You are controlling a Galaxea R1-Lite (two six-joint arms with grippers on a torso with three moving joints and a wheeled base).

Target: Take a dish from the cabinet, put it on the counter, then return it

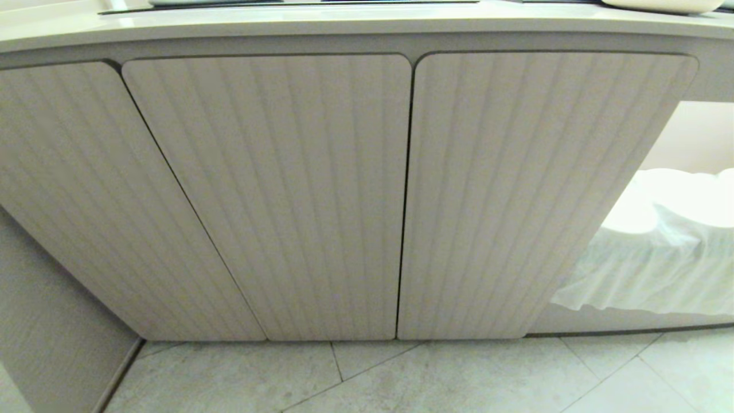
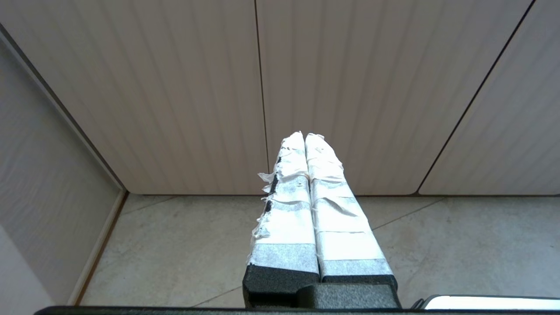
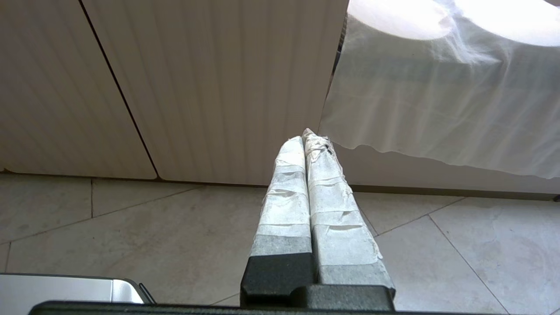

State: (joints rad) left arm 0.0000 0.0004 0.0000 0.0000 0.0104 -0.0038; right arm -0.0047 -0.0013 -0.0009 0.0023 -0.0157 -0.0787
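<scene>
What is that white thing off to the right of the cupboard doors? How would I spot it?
Start at the cream counter and its three ribbed doors. Past the rightmost door is an open gap holding a white draped cloth. It alone is soft and wrinkled, with a wavy hem, unlike the stiff ribbed panels.

Pale floor tiles point(image 3: 131, 227) lie below the fingertips. A sheer white cloth point(image 3: 437, 109) hangs just beyond them, to one side.
</scene>
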